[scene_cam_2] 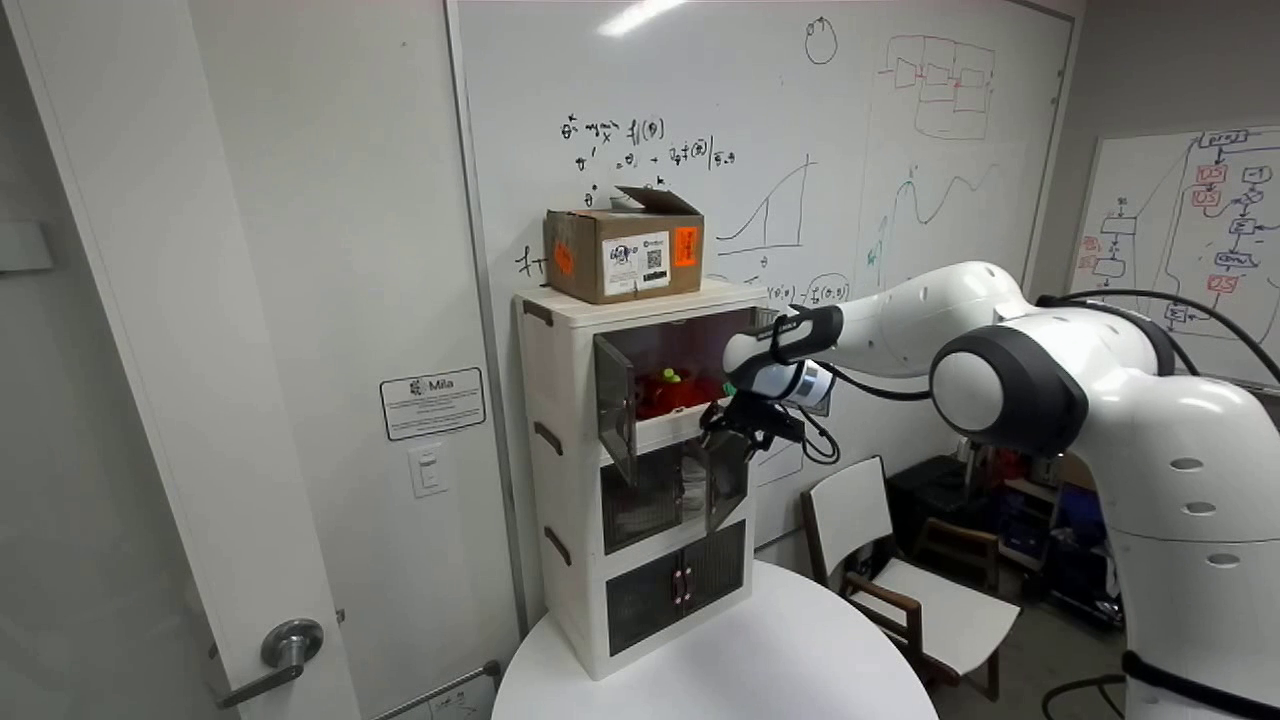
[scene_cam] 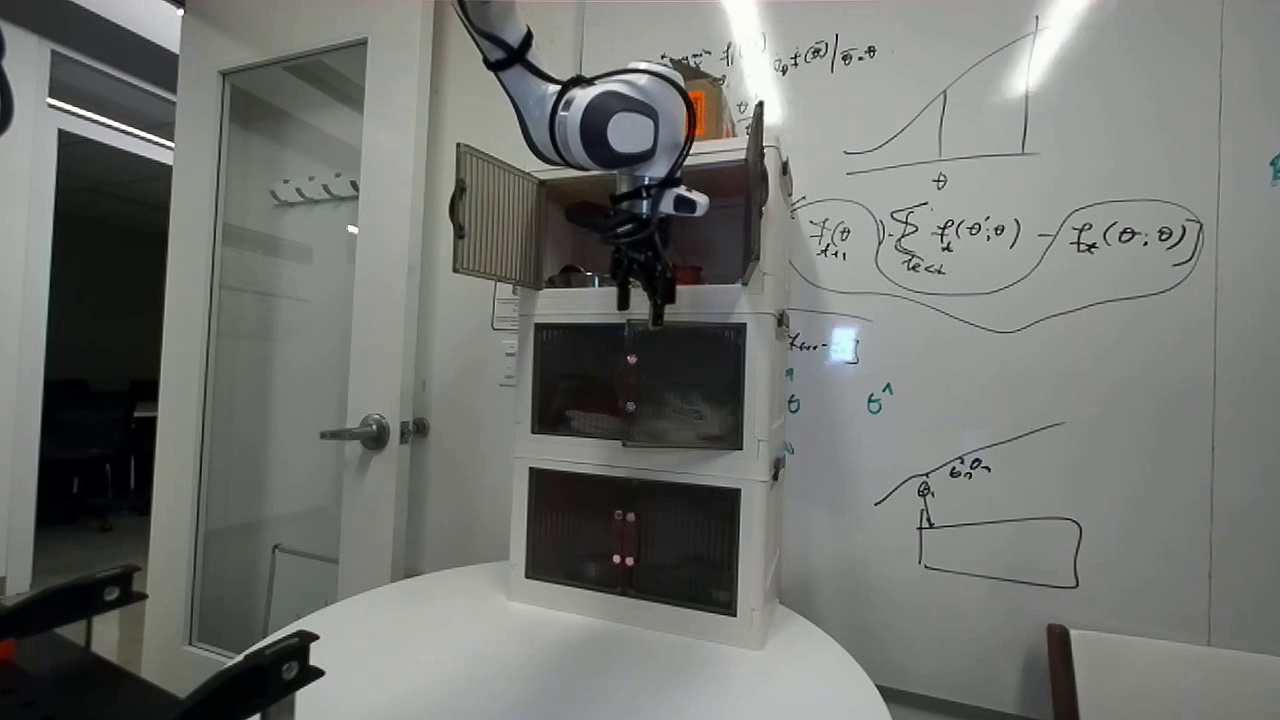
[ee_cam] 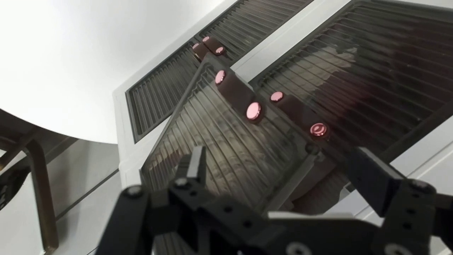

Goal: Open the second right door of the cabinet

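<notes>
Gripper [ee_cam: 282, 157] gapes wide, empty, by the ajar second right door [ee_cam: 230, 140], touch unclear.

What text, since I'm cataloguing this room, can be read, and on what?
"Mila": wall sign; its finer print is too small.
"θ", "(θ;θ)": large whiteboard; its other handwriting is only partly legible.
Box labels: too small to read.
Second whiteboard: too small to read reliably.

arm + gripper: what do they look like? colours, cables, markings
Arm: white, rounded, with a dark grey joint ring, small grey ovals, black cable and straps. Gripper: black, angular, two-fingered, round bolt heads, a pale grey strip along the fingers. No legible markings on either.
</notes>
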Motion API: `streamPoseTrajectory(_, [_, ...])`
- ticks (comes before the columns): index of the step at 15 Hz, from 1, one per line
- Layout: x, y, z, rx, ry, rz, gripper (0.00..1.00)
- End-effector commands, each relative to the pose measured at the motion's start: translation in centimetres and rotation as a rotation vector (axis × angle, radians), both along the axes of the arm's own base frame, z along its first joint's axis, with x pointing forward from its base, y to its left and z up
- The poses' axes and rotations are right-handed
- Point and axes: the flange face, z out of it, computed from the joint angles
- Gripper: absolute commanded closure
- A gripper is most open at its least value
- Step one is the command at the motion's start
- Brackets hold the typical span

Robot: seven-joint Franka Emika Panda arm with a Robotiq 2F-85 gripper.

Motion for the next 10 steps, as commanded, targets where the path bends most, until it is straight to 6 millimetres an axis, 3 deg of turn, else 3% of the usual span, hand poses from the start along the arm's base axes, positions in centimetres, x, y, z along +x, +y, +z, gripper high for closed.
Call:
streamPoseTrajectory(1, [1.0,-0.7,-0.1,-0.047,0.002,-0.039,0.0])
streamPoseTrajectory(10, [0.4,-1.7,-0.6,-0.105,0.03,-0.037,0.0])
